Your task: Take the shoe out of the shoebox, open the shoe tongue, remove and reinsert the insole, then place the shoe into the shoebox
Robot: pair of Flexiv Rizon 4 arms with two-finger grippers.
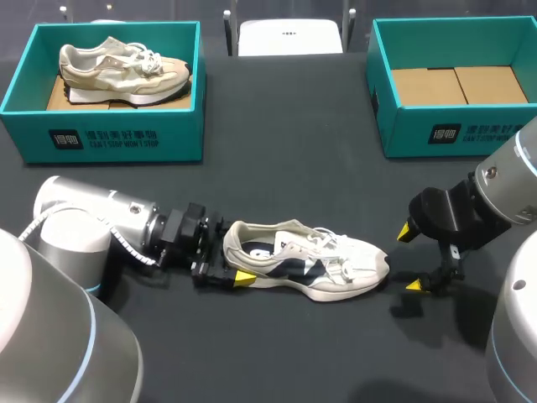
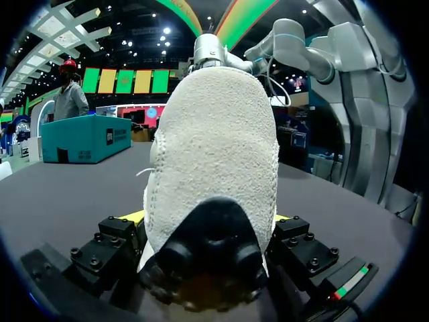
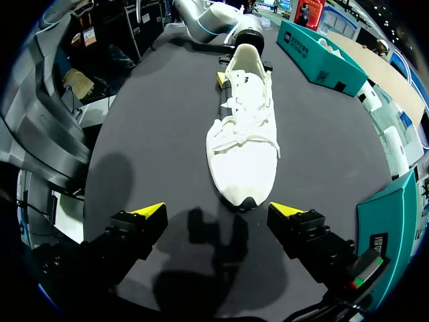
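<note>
One white shoe (image 1: 306, 260) rests sole-down on the dark surface (image 1: 277, 353) (toe toward the right arm (image 1: 503, 193)). Left jaws clenched on its heel; right jaws released, just off the toe, not touching.

Dark grey table (image 1: 285, 143), matte like cloth, filling nearly the whole overhead view. Plain and unpatterned, evenly lit from above. Same dark, smooth surface in both wrist views, marked only by a soft, blurred shadow (image 3: 194, 282) near the close edge.
</note>
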